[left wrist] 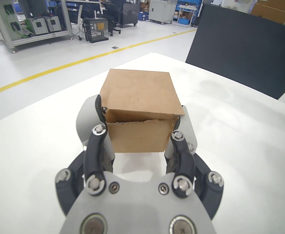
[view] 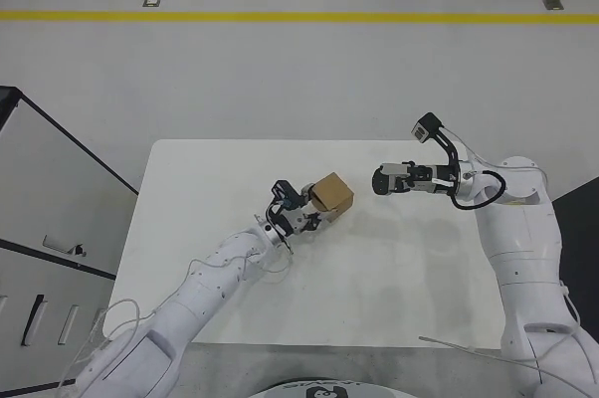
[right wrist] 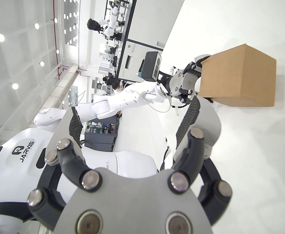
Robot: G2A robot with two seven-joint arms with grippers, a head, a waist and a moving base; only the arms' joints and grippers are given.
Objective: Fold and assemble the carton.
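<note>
Carton: I see a brown cardboard cube-shaped carton near the middle of the white rectangular table, a little toward the far edge; it looks to rest on the tabletop

Carton form: it reads as a closed box. In the left wrist view the top panel lies flat over it, with a thin gap along the edge nearest the camera. A ragged-edged flap sits just under that edge

Left gripper: the left gripper is at the carton's side that faces the robot. One black-padded finger presses one side wall and the other presses the opposite wall

Left jaws: closed onto the carton, gripping it across its width

Right gripper: the right gripper hangs over the table on the other side of the carton, pointing toward it. It is near the carton but apart from it

Right jaws: spread wide, nothing between the ribbed pads, per the right wrist view

Contact check: I see only the left arm touching the carton

Surroundings: a yellow line runs across the floor beyond the table. A grey cabinet stands off one end and a dark panel off the other
</note>
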